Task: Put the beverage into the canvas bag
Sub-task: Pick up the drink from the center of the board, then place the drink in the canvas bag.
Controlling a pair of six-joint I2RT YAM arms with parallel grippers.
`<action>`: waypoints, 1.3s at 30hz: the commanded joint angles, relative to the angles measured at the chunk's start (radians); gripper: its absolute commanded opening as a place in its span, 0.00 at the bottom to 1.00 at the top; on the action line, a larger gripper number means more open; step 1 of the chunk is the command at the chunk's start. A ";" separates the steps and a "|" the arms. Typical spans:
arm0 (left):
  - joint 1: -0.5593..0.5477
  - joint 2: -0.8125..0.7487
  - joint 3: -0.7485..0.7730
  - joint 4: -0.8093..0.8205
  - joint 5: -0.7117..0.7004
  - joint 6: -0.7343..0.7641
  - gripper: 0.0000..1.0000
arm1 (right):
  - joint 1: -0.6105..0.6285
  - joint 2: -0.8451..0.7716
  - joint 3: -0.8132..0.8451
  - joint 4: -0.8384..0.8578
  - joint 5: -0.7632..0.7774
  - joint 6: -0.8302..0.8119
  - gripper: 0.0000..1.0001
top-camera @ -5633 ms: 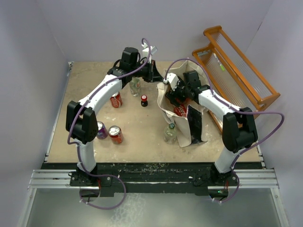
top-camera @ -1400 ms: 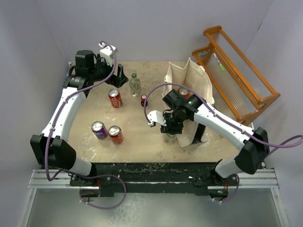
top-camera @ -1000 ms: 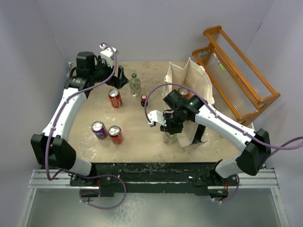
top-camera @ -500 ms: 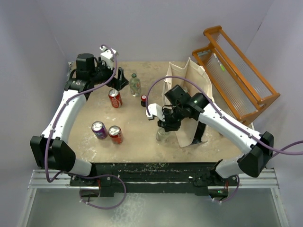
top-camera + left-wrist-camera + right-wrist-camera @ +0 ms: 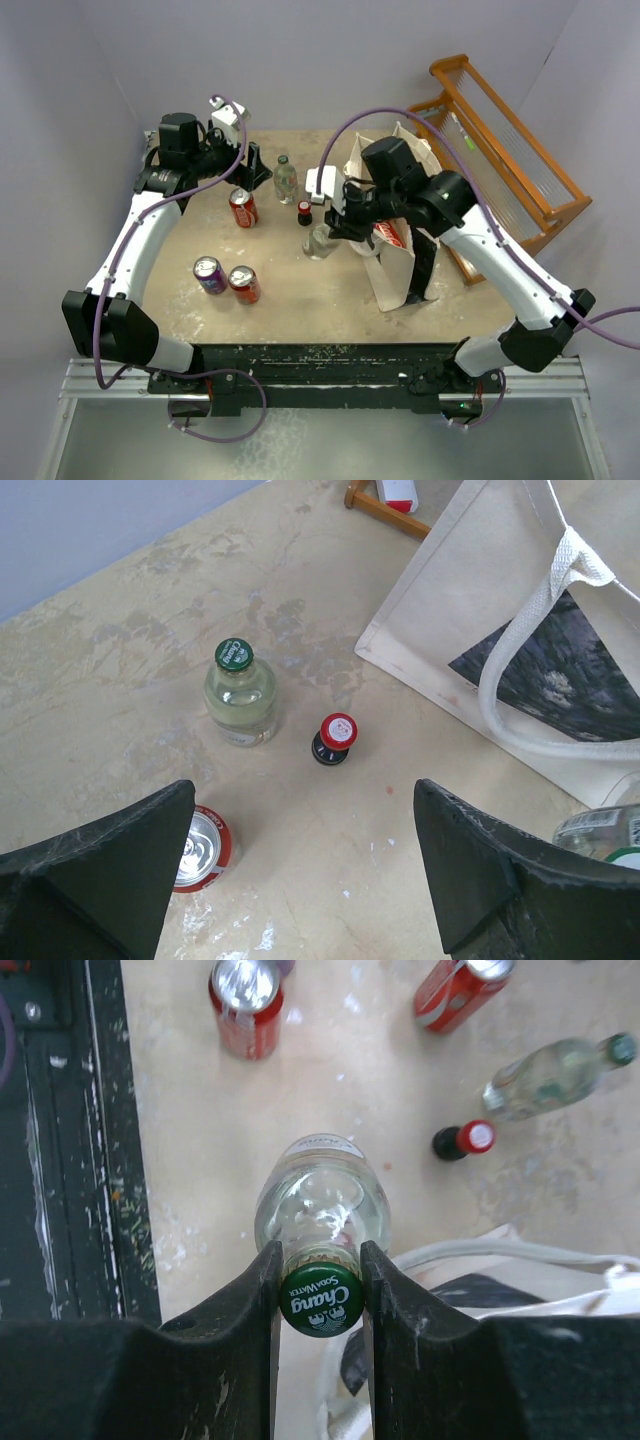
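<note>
Right gripper (image 5: 320,1295): we see fingers clamped on neck of glass bottle (image 5: 320,1205), which hangs below them. Canvas bag (image 5: 395,280) stands just beside gripper. Left gripper (image 5: 300,880): jaws wide apart, holding nothing.

The left arm (image 5: 135,240) and the right arm (image 5: 500,268) are built of white, rounded link shells, joined by bulky black joint housings. A thin purple cable (image 5: 350,125) is looped along each arm. A small white camera block (image 5: 322,183) is mounted at each wrist. The black bases (image 5: 185,376) are seated on a metal rail at the bottom of the frame. The left tool (image 5: 305,800) and the right tool (image 5: 321,1295) are fitted with matt black, wedge-shaped fingers (image 5: 100,870), scuffed pale along the edges.
</note>
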 commanded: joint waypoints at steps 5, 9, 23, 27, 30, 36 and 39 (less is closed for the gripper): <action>0.005 -0.017 0.014 0.035 0.027 0.017 0.91 | 0.009 0.001 0.324 0.073 0.054 0.094 0.00; 0.005 -0.016 0.013 0.034 0.030 0.013 0.91 | 0.008 0.014 0.426 0.080 0.159 0.120 0.00; 0.003 0.011 0.017 0.059 0.072 -0.030 0.89 | -0.105 0.033 0.581 0.124 0.436 0.247 0.00; -0.012 0.041 0.038 0.074 0.091 -0.050 0.89 | -0.171 0.023 0.565 0.136 0.495 0.257 0.00; -0.046 0.049 0.052 0.100 0.087 -0.050 0.89 | -0.228 0.016 0.532 0.139 0.504 0.260 0.00; -0.154 0.086 0.114 0.123 0.084 -0.050 0.89 | -0.320 -0.027 0.390 0.159 0.461 0.267 0.00; -0.201 0.124 0.178 0.124 0.097 -0.082 0.89 | -0.367 -0.059 0.304 0.170 0.410 0.275 0.00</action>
